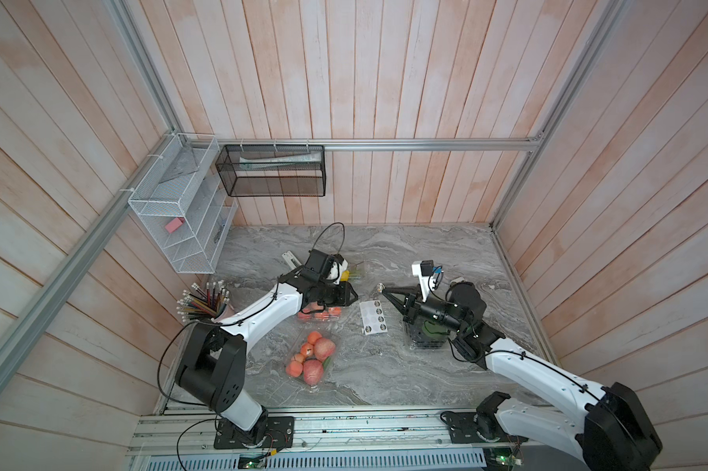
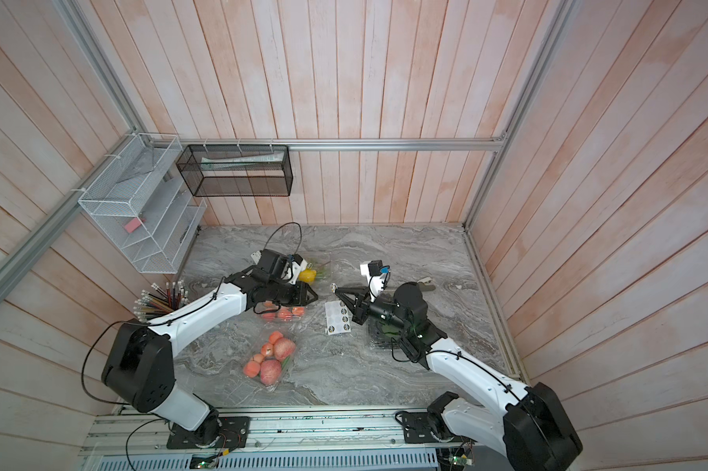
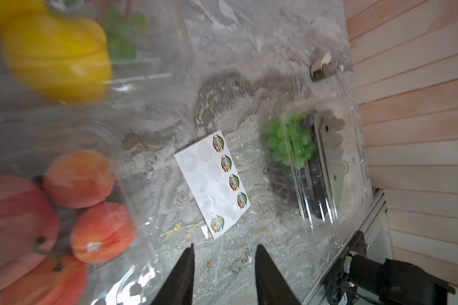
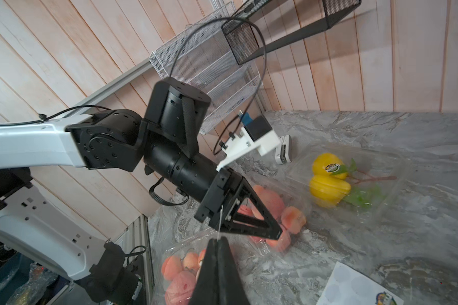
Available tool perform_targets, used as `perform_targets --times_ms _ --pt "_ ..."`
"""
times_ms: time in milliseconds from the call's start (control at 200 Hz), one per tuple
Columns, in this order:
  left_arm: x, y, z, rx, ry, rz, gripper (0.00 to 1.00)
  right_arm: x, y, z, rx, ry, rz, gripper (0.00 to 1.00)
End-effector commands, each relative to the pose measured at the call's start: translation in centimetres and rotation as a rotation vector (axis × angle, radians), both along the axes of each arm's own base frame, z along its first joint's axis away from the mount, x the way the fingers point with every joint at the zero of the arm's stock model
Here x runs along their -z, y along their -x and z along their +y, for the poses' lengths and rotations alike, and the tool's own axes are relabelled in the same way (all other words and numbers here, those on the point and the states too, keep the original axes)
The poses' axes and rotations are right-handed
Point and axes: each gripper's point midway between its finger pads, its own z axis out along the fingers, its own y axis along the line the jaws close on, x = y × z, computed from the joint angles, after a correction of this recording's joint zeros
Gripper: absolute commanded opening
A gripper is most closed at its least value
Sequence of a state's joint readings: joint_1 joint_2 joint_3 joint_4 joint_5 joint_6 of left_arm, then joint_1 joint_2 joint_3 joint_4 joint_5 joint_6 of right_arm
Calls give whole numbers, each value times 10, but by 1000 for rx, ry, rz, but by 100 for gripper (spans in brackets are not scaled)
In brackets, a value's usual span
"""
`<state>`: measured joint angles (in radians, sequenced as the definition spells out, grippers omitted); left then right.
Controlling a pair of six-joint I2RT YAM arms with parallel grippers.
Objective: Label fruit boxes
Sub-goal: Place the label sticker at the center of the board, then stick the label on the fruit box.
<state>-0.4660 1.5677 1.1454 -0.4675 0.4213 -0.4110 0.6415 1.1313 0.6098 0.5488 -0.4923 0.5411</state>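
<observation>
Four clear fruit boxes lie on the marble table. The box of yellow fruit (image 1: pixel 354 270) (image 4: pixel 330 182) at the back carries a round sticker (image 4: pixel 332 167). My left gripper (image 1: pixel 354 297) (image 3: pixel 225 250) hovers open and empty over one box of apples (image 1: pixel 319 314) (image 2: pixel 283 315). A second box of apples (image 1: pixel 312 359) (image 2: pixel 269 359) sits nearer the front. The box of grapes (image 1: pixel 423 340) (image 3: pixel 291 142) lies under my right arm. My right gripper (image 1: pixel 380 288) (image 4: pixel 220 239) is raised, shut on a small round sticker seen edge-on. The sticker sheet (image 1: pixel 373 317) (image 3: pixel 213 182) lies between the arms.
A cup of pencils (image 1: pixel 205 304) stands at the left wall. A white wire rack (image 1: pixel 181 212) and a black mesh basket (image 1: pixel 270 171) hang on the walls. Small white objects lie at the back (image 1: pixel 290 259) and back right (image 3: pixel 322 66).
</observation>
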Motion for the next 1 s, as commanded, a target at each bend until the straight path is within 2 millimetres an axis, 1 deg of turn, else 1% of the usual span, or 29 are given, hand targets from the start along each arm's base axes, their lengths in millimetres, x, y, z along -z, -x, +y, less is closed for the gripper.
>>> perform_targets --times_ms 0,75,295,440,555,640,750,845,995 --pt "-22 -10 14 -15 40 -46 40 4 -12 20 45 10 129 0" --pt "-30 -16 30 -44 51 -57 39 11 -16 38 45 34 196 0" --pt "-42 -30 82 -142 48 -91 38 29 -31 87 59 58 381 0" --pt "-47 -35 107 -191 56 -100 35 44 -37 122 54 106 484 0" --pt "-46 -34 117 -208 65 -99 34 58 -43 146 52 140 571 0" --pt "-44 -35 123 -223 71 -96 34 67 -48 157 60 137 624 0" --pt "-37 -32 123 -223 79 -84 34 80 -55 170 64 127 684 0" --pt "-30 -30 124 -224 79 -70 34 96 -59 177 79 165 731 0" --pt "-16 -24 123 -222 85 -33 34 119 -61 180 96 234 794 0"
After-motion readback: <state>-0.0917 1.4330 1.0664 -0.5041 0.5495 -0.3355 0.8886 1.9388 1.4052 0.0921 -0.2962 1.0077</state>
